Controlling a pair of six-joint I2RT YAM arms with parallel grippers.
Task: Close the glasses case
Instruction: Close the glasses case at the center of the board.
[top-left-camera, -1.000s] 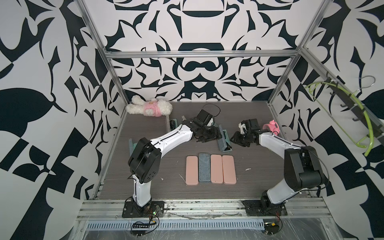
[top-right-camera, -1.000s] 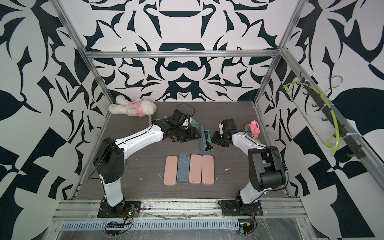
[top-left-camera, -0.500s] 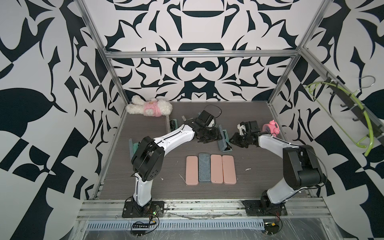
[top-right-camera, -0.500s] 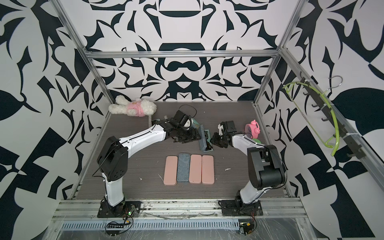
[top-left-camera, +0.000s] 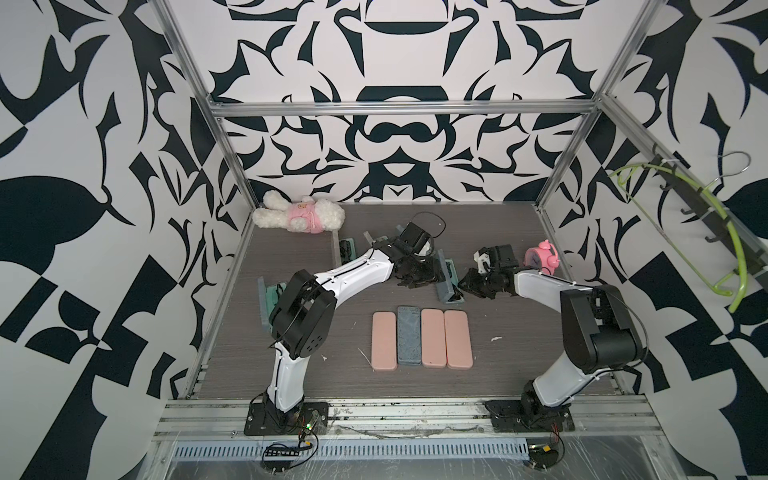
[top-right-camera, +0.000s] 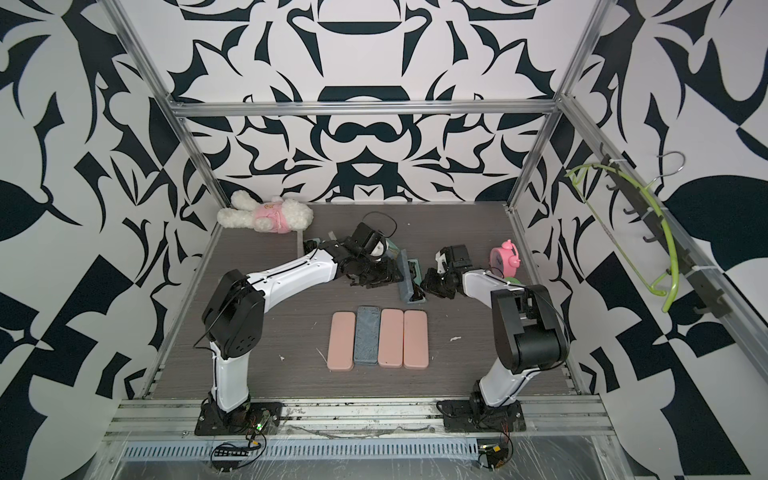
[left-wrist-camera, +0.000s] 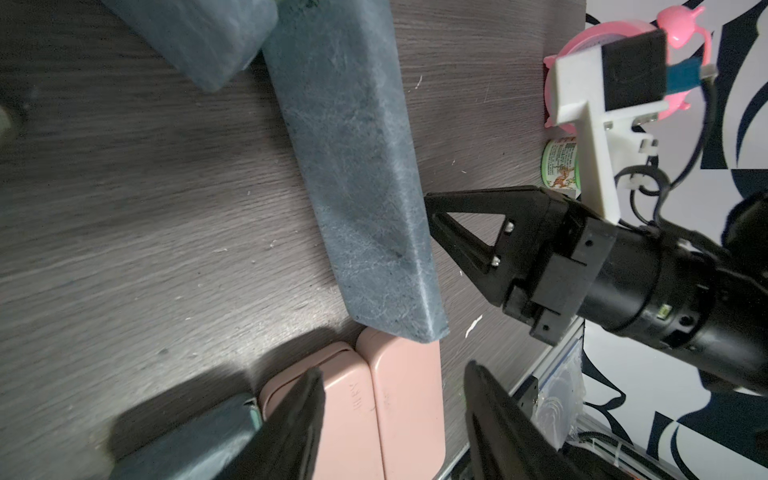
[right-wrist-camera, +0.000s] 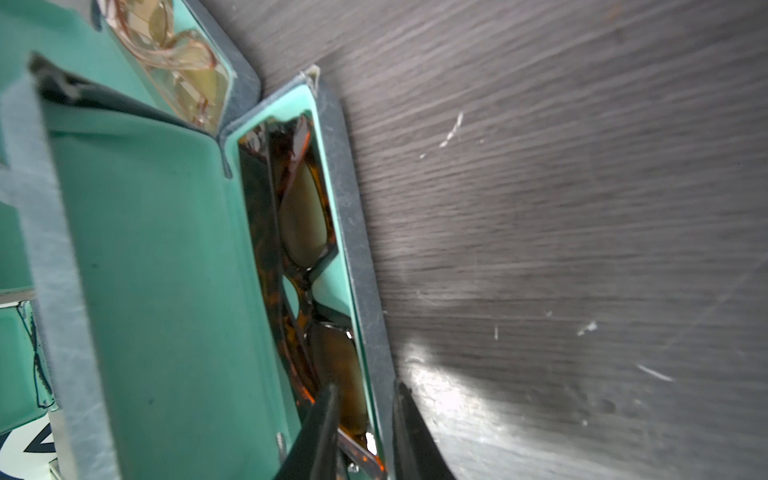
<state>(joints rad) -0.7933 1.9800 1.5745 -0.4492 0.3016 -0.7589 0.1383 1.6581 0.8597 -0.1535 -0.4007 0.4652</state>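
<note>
Both apart: left jaws behind raised lid (left-wrist-camera: 361, 166) of grey-blue, teal-lined glasses case (top-left-camera: 445, 279), right jaws astride its base rim (right-wrist-camera: 361, 257).

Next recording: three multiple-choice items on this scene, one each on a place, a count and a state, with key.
1. Where does the plush bunny lie? A) back left corner of the table B) front right corner C) centre
2. How many of the front row of closed cases are pink? A) one B) two C) three
3. The grey-blue case holding the tortoiseshell glasses is A) closed B) open C) upside down
Key: 1 A, it lies against the back wall; 2 C, three of four are pink; 3 B, the right wrist view shows its teal lining.
</note>
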